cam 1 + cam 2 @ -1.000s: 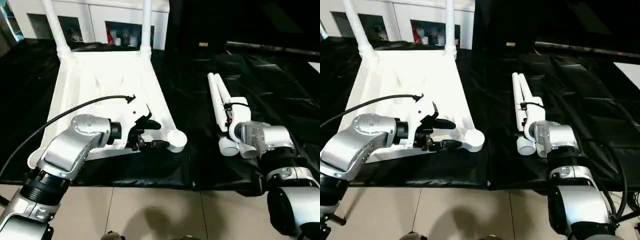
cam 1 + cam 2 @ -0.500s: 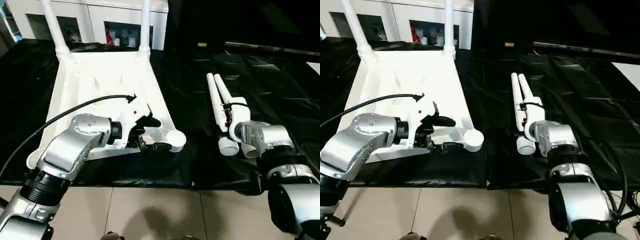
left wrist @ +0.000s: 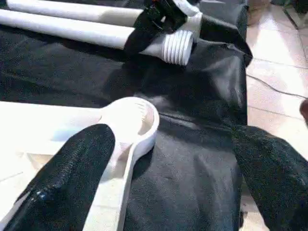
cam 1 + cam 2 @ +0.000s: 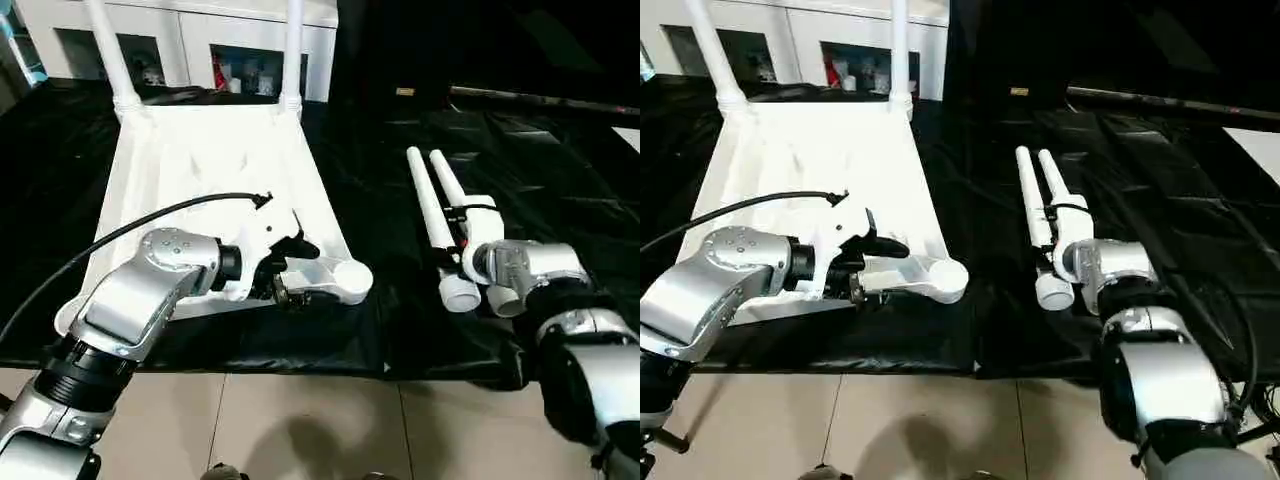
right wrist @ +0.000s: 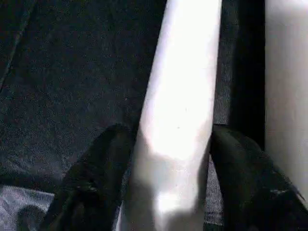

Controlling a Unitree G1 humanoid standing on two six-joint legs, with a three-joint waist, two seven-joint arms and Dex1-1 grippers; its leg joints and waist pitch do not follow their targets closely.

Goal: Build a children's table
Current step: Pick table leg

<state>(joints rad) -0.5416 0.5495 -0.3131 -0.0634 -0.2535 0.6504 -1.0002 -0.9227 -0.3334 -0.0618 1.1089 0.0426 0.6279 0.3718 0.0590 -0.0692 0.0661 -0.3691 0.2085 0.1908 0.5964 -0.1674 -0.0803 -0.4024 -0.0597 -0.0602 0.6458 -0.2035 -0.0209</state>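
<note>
The white tabletop (image 4: 200, 160) lies upside down on the black sheet. Two white legs (image 4: 293, 50) stand in its far corner sockets. My left gripper (image 4: 292, 272) is open, its fingers (image 3: 72, 183) spread wide to either side of the rim, just behind the empty near-right corner socket (image 3: 130, 120). To the right, two more tapered legs (image 4: 430, 210) lie side by side on the sheet, thick ends toward me. My right gripper (image 4: 463, 240) is shut on one of them, and that leg (image 5: 178, 106) sits tight between both fingers (image 5: 96, 173).
A white cabinet (image 4: 200, 40) with glass doors stands behind the tabletop. The black sheet (image 4: 400, 330) covers the work area and ends at a tiled floor (image 4: 300, 420) near me. Dark folds of sheet lie to the far right.
My right arm has shifted right, and the two lying legs have swung a little, near ends rightward. The left gripper's lower finger has drawn back from the corner socket.
</note>
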